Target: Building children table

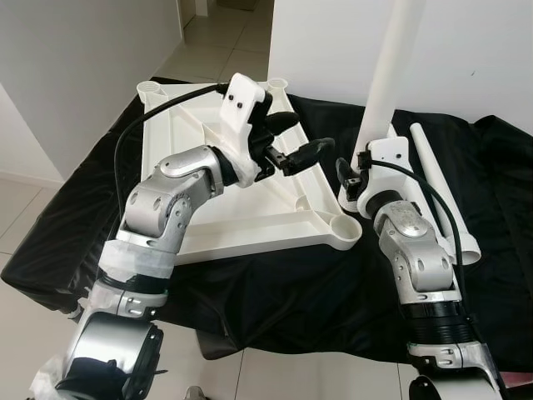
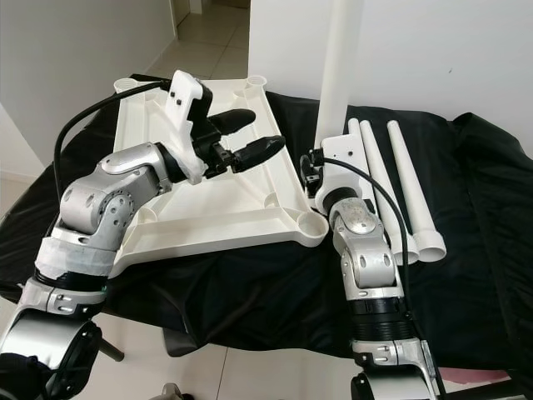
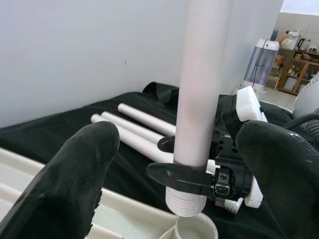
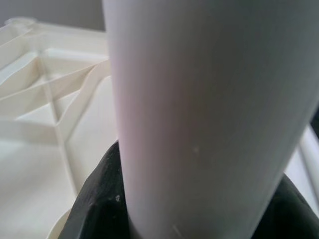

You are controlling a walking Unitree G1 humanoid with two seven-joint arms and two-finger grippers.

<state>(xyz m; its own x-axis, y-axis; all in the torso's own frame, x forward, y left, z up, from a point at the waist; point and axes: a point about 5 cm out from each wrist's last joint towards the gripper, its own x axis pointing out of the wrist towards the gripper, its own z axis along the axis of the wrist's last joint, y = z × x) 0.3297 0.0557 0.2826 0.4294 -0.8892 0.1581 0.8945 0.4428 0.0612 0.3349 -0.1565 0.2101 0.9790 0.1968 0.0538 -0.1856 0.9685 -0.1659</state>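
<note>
Your right gripper has its black fingers clamped round a white table leg just above its ribbed end, and the leg stands upright with that end hanging right over the corner socket of the tabletop, not in it as far as you can tell. In the right wrist view the leg pretty much blocks the lens, black finger pads hugging it on both sides.

Your left gripper is spread wide, fingers well apart and holding nothing, hovering above the white tabletop and pointing toward 3 o'clock at the held leg. From its wrist camera you look between both fat fingertips straight at the leg and the right gripper.

The tabletop lies upside down, ribs showing, on a black cloth over the work surface, with round sockets at the corners; two more sit at the far edge around 11 and 12 o'clock. The spare legs, three by the left wrist view, lie flat side by side on the cloth at about 3 o'clock from the tabletop, just beside your right arm. White wall behind, tiled floor around the cloth.
</note>
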